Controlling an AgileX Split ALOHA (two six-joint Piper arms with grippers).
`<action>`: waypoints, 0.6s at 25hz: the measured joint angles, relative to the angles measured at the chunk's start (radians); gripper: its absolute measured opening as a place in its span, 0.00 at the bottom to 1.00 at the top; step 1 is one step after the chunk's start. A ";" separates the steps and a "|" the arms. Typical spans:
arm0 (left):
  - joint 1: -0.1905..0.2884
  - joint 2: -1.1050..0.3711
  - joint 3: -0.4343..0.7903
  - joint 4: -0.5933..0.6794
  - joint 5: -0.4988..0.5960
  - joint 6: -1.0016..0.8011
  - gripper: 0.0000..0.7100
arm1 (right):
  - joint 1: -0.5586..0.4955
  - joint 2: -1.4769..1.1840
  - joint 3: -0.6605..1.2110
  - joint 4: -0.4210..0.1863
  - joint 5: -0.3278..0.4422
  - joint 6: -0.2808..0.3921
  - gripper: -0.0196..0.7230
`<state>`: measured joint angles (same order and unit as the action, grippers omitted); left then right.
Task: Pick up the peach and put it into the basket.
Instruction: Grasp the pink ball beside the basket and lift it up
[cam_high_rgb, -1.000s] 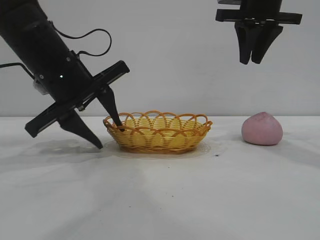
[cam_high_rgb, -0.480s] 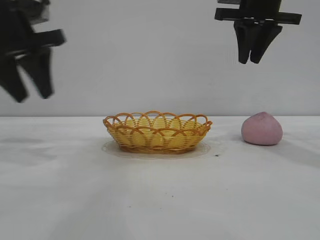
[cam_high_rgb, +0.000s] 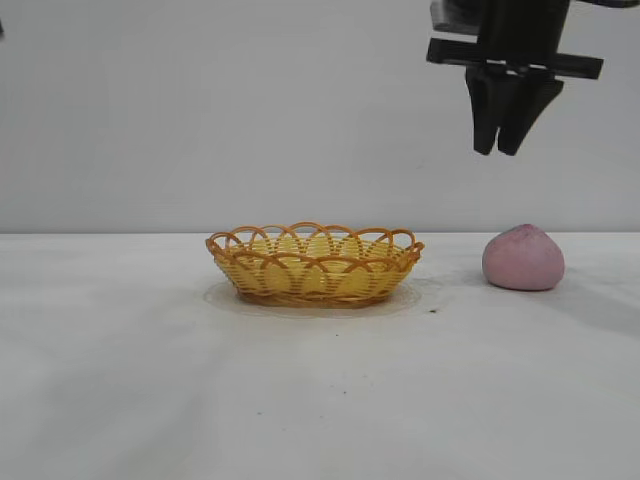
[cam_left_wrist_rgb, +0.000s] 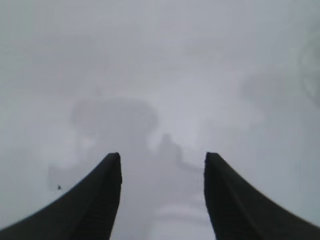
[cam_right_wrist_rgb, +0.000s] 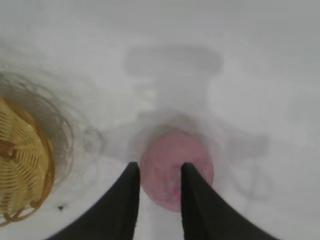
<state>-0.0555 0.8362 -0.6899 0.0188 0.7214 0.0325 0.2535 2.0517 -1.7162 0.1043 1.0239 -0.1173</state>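
The dusty-pink peach (cam_high_rgb: 524, 258) lies on the white table at the right, apart from the yellow wicker basket (cam_high_rgb: 315, 263) in the middle. My right gripper (cam_high_rgb: 497, 150) hangs well above the peach, fingers pointing down, slightly open and holding nothing. In the right wrist view the peach (cam_right_wrist_rgb: 200, 161) shows far below, between and beyond the fingers of the right gripper (cam_right_wrist_rgb: 159, 166), with the basket (cam_right_wrist_rgb: 20, 165) off to one side. My left gripper (cam_left_wrist_rgb: 162, 157) is out of the exterior view; in its wrist view it stands open over bare table with nothing between its fingers.
The white table (cam_high_rgb: 320, 400) runs wide in front of the basket and the peach. A small dark speck (cam_high_rgb: 433, 310) lies on it between the two. A plain grey wall stands behind.
The left arm has lifted away from the basket's left rim and swung up out of the exterior view. The right gripper has sunk a little. Basket and peach have not moved.
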 joint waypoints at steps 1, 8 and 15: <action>0.000 -0.091 0.022 0.008 0.040 -0.002 0.46 | 0.000 0.000 0.000 0.000 -0.003 0.000 0.31; 0.000 -0.689 0.142 0.045 0.336 -0.066 0.46 | 0.000 0.000 0.002 0.002 -0.021 -0.001 0.31; 0.000 -0.854 0.159 0.028 0.530 -0.068 0.46 | 0.000 0.000 0.002 0.005 -0.021 -0.004 0.31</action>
<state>-0.0555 -0.0175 -0.5307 0.0468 1.2511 -0.0355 0.2535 2.0517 -1.7145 0.1095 1.0026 -0.1215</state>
